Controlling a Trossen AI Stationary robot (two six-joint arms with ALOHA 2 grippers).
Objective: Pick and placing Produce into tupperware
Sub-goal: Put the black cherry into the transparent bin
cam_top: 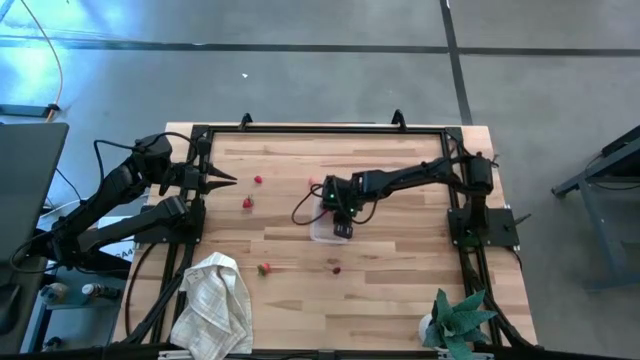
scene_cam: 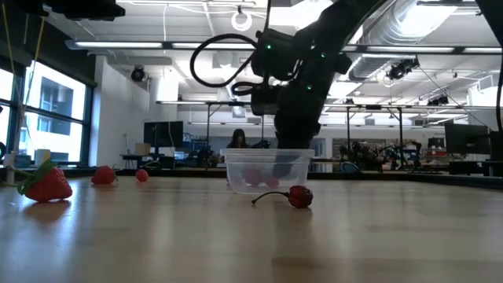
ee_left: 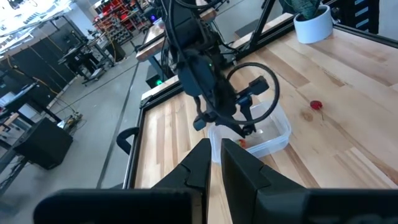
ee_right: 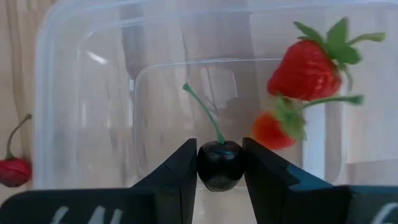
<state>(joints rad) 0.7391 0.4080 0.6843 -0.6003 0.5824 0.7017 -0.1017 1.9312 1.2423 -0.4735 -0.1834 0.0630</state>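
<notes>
From above, we see the left arm folded at the table's 9 o'clock edge, its gripper (cam_top: 222,180) idle with the dark fingers pressed together into a point aimed at 3 o'clock. At about 7 o'clock a white towel (cam_top: 213,303) lies crumpled. Loose produce comes next: one red piece (cam_top: 258,180) just ahead of the left gripper, another (cam_top: 248,202) slightly toward 6 o'clock of it, a strawberry (cam_top: 264,268) beside the towel, and a red cherry (cam_top: 335,266) nearer the centre. At the centre sits the clear tub (cam_top: 322,230), and the right gripper (cam_top: 343,228) hangs directly over it, reaching in from 3 o'clock. Its wrist camera shows the fingers clamped on a dark cherry (ee_right: 219,165), green stem up, held above the tub's (ee_right: 81,93) open mouth. Inside the tub lie a larger strawberry (ee_right: 306,68) and a smaller one (ee_right: 271,130). A teal plant (cam_top: 458,320) in a white pot stands at the 5 o'clock corner.
</notes>
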